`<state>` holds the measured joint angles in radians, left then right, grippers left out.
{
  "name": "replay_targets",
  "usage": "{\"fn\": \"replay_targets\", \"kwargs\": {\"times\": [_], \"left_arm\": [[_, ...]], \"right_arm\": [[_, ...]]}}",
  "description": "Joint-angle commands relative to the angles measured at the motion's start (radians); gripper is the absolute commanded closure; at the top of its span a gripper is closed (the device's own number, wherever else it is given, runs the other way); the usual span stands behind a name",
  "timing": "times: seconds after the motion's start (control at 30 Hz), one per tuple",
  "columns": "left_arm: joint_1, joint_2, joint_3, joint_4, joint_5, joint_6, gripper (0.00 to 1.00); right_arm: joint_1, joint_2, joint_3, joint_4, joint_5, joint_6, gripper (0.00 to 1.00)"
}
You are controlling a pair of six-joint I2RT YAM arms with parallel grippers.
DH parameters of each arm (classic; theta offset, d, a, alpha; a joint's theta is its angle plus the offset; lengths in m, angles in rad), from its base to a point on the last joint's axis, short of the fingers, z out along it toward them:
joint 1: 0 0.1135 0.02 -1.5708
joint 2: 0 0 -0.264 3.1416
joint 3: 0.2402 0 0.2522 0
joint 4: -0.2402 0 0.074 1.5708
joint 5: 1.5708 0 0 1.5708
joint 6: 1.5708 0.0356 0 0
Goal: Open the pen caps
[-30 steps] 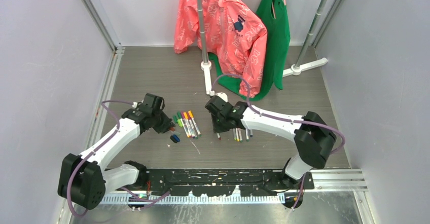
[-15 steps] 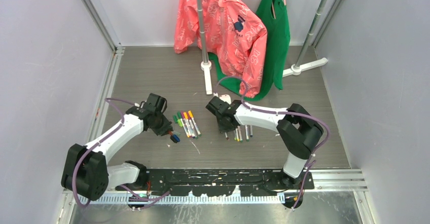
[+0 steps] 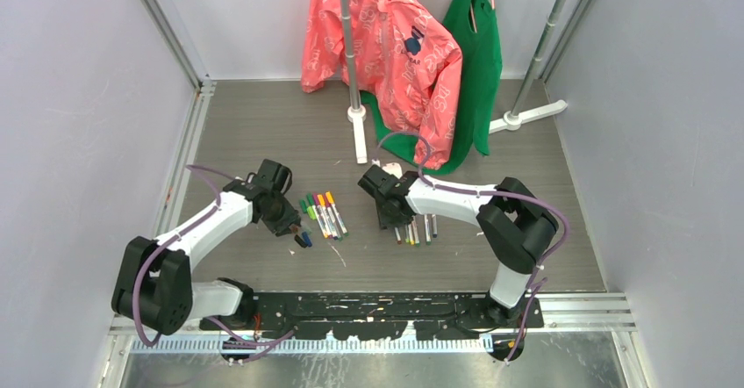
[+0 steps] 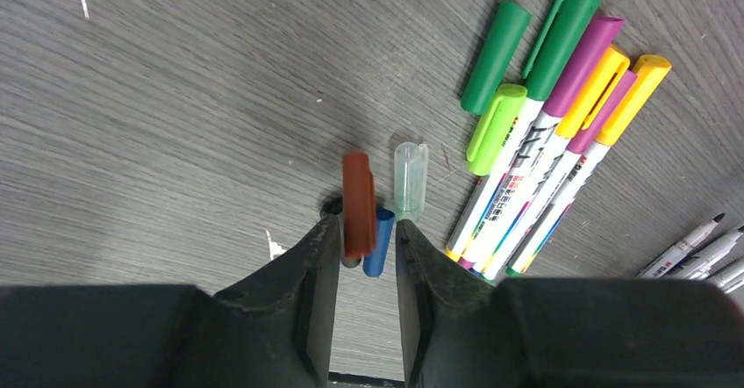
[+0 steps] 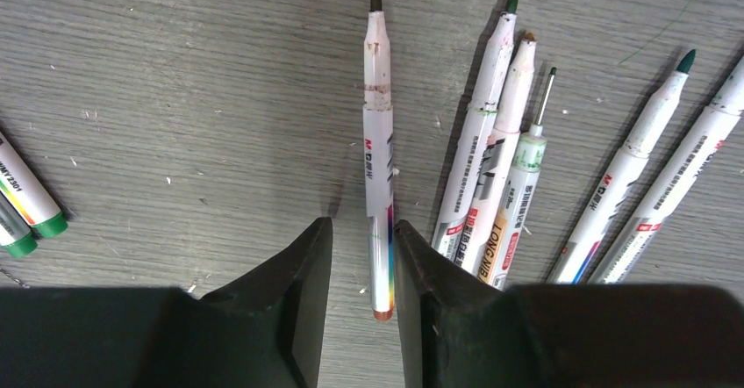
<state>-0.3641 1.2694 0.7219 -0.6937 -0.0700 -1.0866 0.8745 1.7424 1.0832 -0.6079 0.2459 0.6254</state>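
Surface (image 4: 175, 98), toward near edge: left pincer (image 4: 367, 227) released, straddling dark red cap (image 4: 358, 199) and blue cap (image 4: 379, 246); right pincer (image 5: 362, 228) released, straddling uncapped pen (image 5: 378, 125).

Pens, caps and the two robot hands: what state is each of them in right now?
capped pens: caps on, side by side.
uncapped pens: tips bare, lying flat.
loose caps: off, lying flat.
left hand: open around two loose caps.
right hand: open around one uncapped pen.
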Motion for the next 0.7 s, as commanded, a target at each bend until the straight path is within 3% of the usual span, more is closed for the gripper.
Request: {"fn": "replay_targets", "kwargs": {"times": [0.0, 0.33, 0.53, 0.67], "left_arm": [[0.006, 0.006, 0.054, -0.008, -0.032, 0.020, 0.69], [0.005, 0.000, 0.088, -0.033, -0.049, 0.027, 0.61], [0.005, -0.058, 0.083, -0.027, -0.045, 0.033, 0.46], [0.005, -0.213, 0.026, 0.036, -0.042, 0.029, 0.28]], "right_arm": [[-0.004, -0.014, 0.047, -0.011, 0.030, -0.018, 0.62], [-0.003, -0.049, 0.126, -0.068, 0.064, -0.058, 0.60], [0.001, -0.067, 0.159, -0.023, 0.020, -0.086, 0.58], [0.017, -0.070, 0.180, 0.018, 0.020, -0.116, 0.54]]}}
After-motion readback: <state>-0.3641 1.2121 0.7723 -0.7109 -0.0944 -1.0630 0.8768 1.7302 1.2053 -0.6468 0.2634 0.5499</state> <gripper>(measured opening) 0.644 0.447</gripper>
